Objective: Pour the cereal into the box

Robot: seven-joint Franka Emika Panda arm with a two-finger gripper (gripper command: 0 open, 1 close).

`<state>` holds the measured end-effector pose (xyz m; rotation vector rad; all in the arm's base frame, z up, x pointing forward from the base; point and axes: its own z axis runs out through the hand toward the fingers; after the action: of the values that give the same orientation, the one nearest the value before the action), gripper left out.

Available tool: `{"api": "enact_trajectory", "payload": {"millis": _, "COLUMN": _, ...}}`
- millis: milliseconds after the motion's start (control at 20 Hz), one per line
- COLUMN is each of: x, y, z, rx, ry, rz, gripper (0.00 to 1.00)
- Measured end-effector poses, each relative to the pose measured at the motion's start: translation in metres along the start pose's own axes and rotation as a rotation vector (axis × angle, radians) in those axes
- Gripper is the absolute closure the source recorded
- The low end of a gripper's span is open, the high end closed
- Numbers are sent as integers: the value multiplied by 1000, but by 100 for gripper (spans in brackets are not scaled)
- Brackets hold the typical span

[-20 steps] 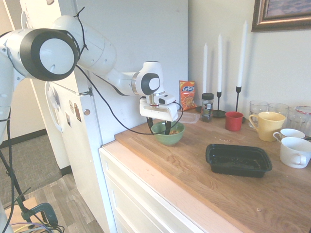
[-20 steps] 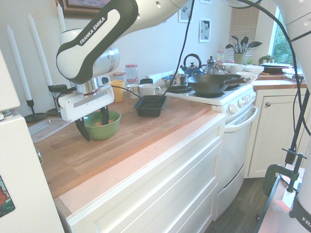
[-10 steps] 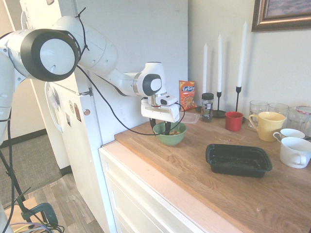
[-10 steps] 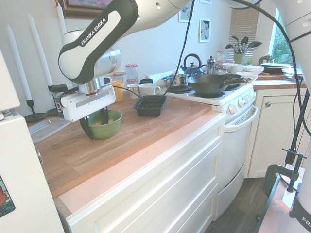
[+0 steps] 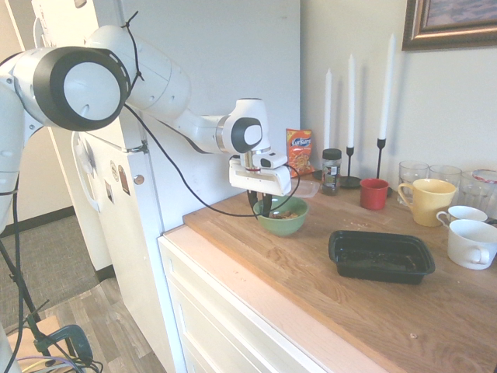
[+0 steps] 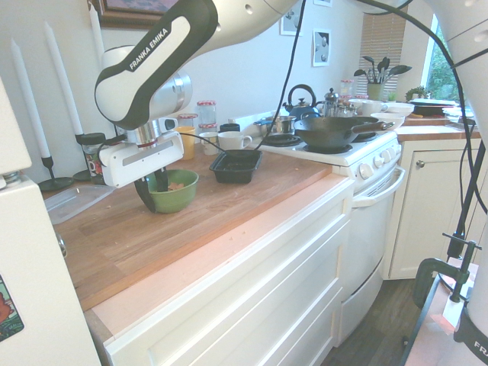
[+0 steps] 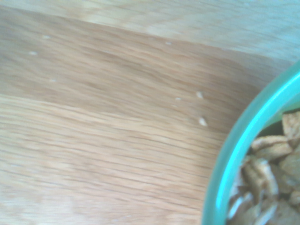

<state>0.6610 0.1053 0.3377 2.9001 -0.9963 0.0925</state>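
The tool had narrowed from wide open onto the rim of the round green bowl, fingers straddling its wall. Tan, flat cereal flakes were heaped inside. The shallow black plastic box sat well apart across bare wooden counter.

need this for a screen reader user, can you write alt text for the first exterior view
A white robot arm's gripper closes over the near rim of a green bowl of cereal on a wooden counter. An empty black tray sits further along, with mugs, glasses, candles, a jar and an orange snack bag behind.
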Motion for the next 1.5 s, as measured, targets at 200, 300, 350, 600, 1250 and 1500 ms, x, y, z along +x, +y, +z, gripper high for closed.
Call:
{"api": "enact_trajectory", "payload": {"millis": 200, "x": 5, "y": 2, "z": -5, "rx": 10, "ry": 12, "rz": 4, "gripper": 100}}
{"api": "enact_trajectory", "payload": {"millis": 300, "x": 7, "y": 3, "z": -5, "rx": 10, "ry": 12, "rz": 7, "gripper": 100}}
{"api": "enact_trajectory", "payload": {"millis": 350, "x": 7, "y": 4, "z": -5, "rx": 10, "ry": 13, "rz": 8, "gripper": 100}}
{"api": "enact_trajectory", "payload": {"millis": 600, "x": 10, "y": 11, "z": -22, "rx": 31, "ry": 6, "rz": 27, "gripper": 100}}
{"api": "enact_trajectory", "payload": {"millis": 1250, "x": 20, "y": 76, "z": -142, "rx": 139, "ry": 0, "rz": 90, "gripper": 100}}
{"api": "enact_trajectory", "payload": {"millis": 1500, "x": 56, "y": 131, "z": -146, "rx": 207, "ry": -61, "rz": 147, "gripper": 100}}
